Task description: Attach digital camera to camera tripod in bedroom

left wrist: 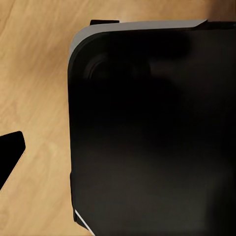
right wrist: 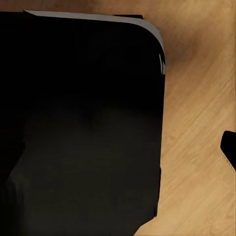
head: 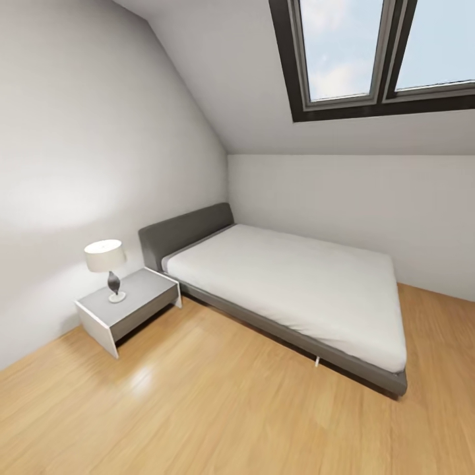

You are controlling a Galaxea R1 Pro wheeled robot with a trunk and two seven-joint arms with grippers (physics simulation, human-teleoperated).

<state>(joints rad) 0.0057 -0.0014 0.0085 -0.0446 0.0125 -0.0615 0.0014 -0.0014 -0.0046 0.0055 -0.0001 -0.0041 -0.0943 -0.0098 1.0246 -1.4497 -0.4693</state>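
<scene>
- You are facing a corner of the bedroom: a grey bed (head: 290, 290) with a white mattress under the sloped ceiling, a skylight (head: 376, 53) above, and a small nightstand (head: 128, 307) with a lamp (head: 107, 264) beside the headboard.
- Neither the digital camera nor the camera tripod appears here, so you cannot place them yet; you likely need to turn or drive on across the wood floor (head: 198, 409) to find them.
- Both wrist views look down at the robot's own dark base (left wrist: 152, 132) over the floor. A dark tip sits at the edge of each view, but you cannot tell how far either set of fingers is open, nor whether they hold anything.
- When you do reach the camera, expect a small, rigid, fairly light body with smooth sides that may slip; I would take it across the chunky body, away from the top button and the lens, and squeeze gently.
- The tripod is probably light for its height and easy to tip on thin legs; steady it near the head rather than by a leg or the pan handle, which may swing.
</scene>
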